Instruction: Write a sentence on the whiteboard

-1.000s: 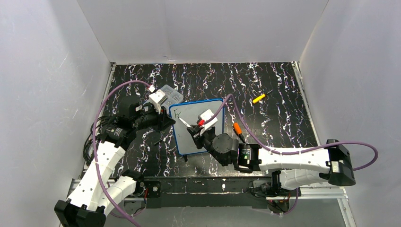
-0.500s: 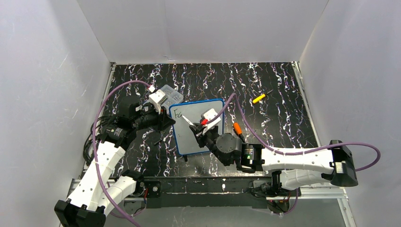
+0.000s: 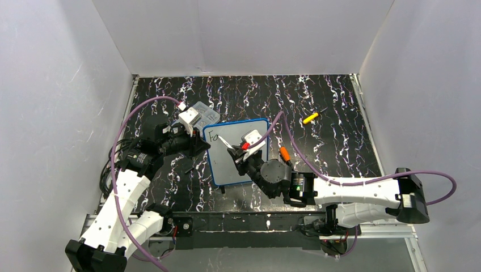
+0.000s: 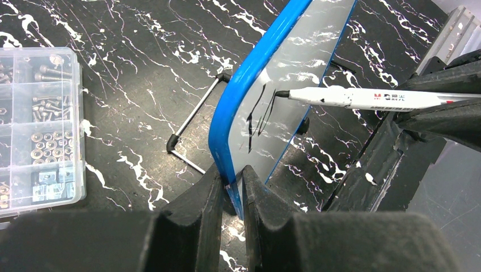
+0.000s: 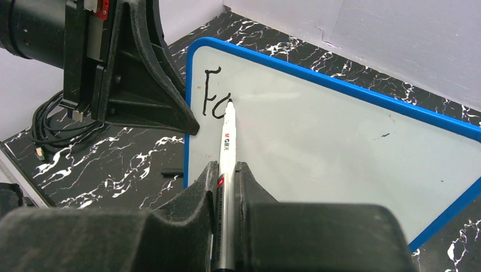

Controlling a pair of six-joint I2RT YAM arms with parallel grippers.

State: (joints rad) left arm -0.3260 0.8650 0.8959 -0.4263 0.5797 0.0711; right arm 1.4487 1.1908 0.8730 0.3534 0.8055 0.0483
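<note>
The small rectangular whiteboard with a rounded blue frame (image 3: 237,152) sits left of the middle of the black white-veined marble surface (image 3: 329,96), toward the near side, its left edge lifted so that its thin wire stand with black feet (image 4: 190,127) shows beneath it. The left tool (image 4: 231,187) is clenched on the blue frame at that left edge, one finger on each side of the rim. The right tool (image 5: 227,170) grasps a slim white marker with a black tip (image 5: 227,139), reaching in over the board from the near right; the tip touches the white face at the far left corner. Of the sentence (image 5: 212,93) only two black handwritten letters, "Fo", show there, the tip at the second letter. A clear plastic compartment box of small metal parts (image 4: 37,124) lies just beyond the board's far left corner. An orange object (image 3: 285,153) lies just right of the board, and a yellow-handled item (image 3: 310,118) lies farther right, apart from it
</note>
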